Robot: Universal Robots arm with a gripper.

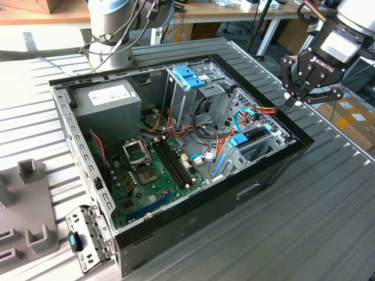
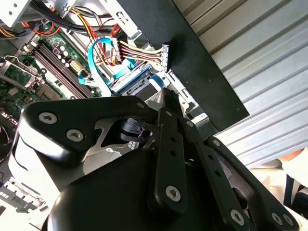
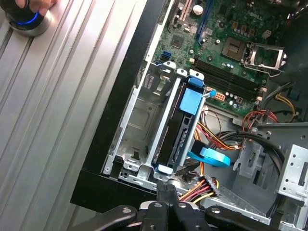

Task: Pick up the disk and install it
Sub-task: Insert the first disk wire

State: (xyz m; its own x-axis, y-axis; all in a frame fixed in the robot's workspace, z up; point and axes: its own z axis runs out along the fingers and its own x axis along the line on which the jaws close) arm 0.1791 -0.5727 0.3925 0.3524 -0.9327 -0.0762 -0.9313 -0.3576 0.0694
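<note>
Disk (image 3: 180,137) is seen seated on edge in the drive cage (image 3: 139,125) at the corner of the open computer case (image 1: 258,193), its blue side rail (image 3: 190,101) uppermost; in the exterior view the same disk (image 1: 249,139) is shown at the case's edge toward the exterior view's right. Hand (image 1: 291,104) is shown above that edge of the case, just beside the drive cage, with its fingers (image 3: 166,195) brought together tip to tip and nothing held between them. In the second wrist view the closed fingertips (image 2: 169,98) are seen just above the cage, near a loose power connector (image 2: 164,55) on red, yellow and black wires. A motherboard (image 1: 152,170) and a grey power supply (image 1: 108,102) are visible inside the case, which rests on a ribbed metal tabletop (image 1: 328,216).
</note>
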